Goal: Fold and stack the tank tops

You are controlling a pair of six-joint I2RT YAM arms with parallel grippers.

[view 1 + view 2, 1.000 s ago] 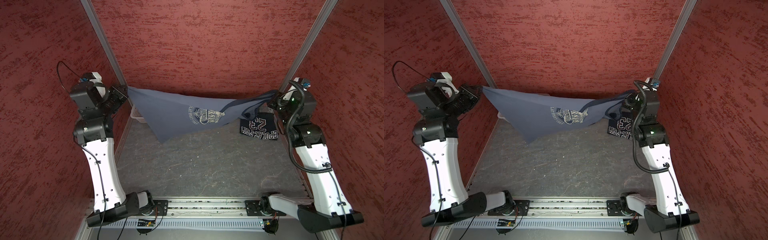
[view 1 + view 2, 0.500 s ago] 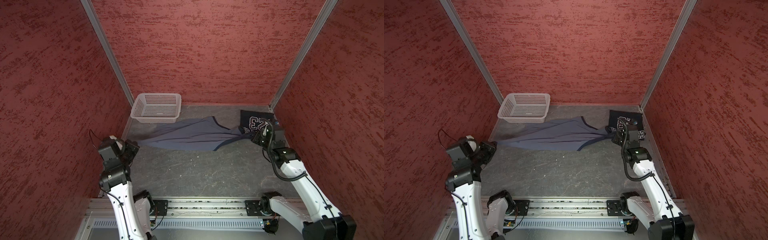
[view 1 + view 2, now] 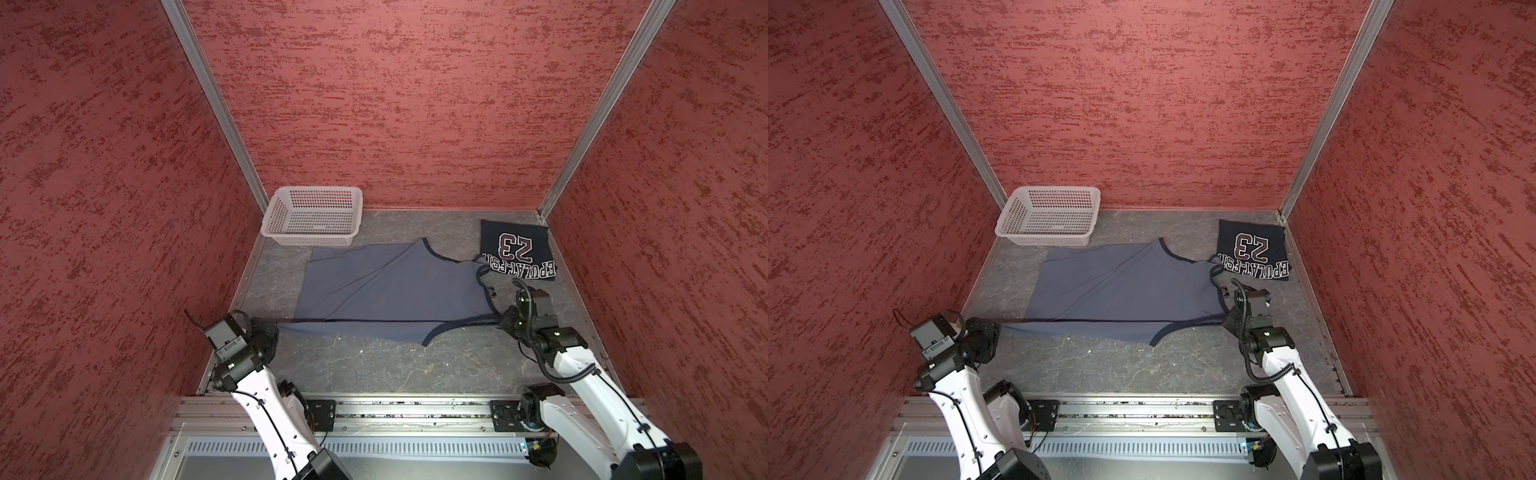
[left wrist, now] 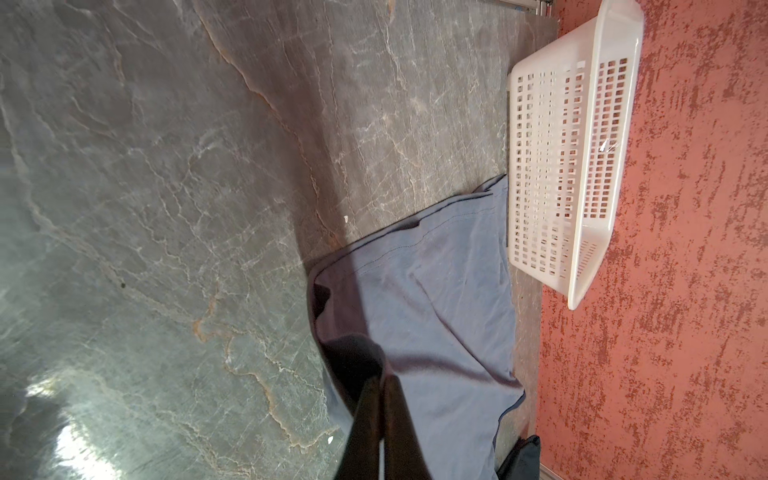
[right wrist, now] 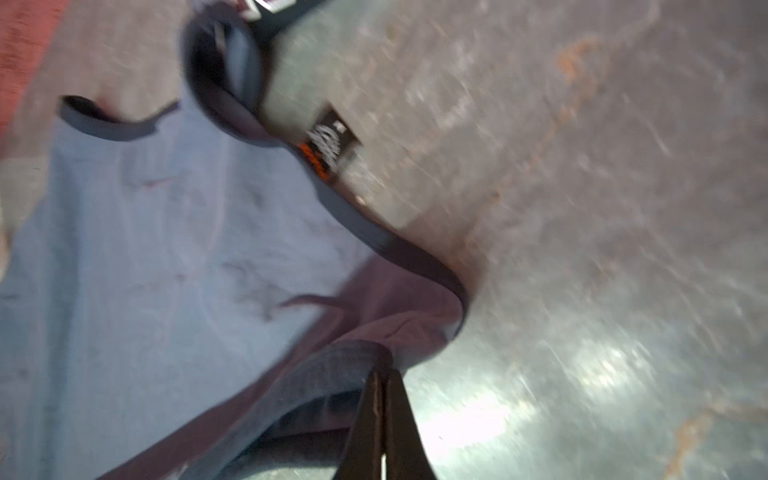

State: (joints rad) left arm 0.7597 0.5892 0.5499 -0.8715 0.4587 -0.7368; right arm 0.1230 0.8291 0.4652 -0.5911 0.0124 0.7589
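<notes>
A lab test booth: red textured panels (image 3: 395, 104), aluminium corner posts (image 3: 215, 104), arms (image 3: 266, 399) bolted to a rail (image 3: 415, 411).

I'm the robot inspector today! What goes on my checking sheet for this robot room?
Surface: grey marbled table.
Job's things: grey-blue tank top spread out, unfolded; navy tank top folded, far right corner.
Clutter: white basket far left, nothing seen inside.
Grippers: left pincer shut on the grey-blue top's near corner; right pincer shut on its near strap.
Cables: black cable arching over right arm.
Surroundings: red textured walls, metal rail in front.
</notes>
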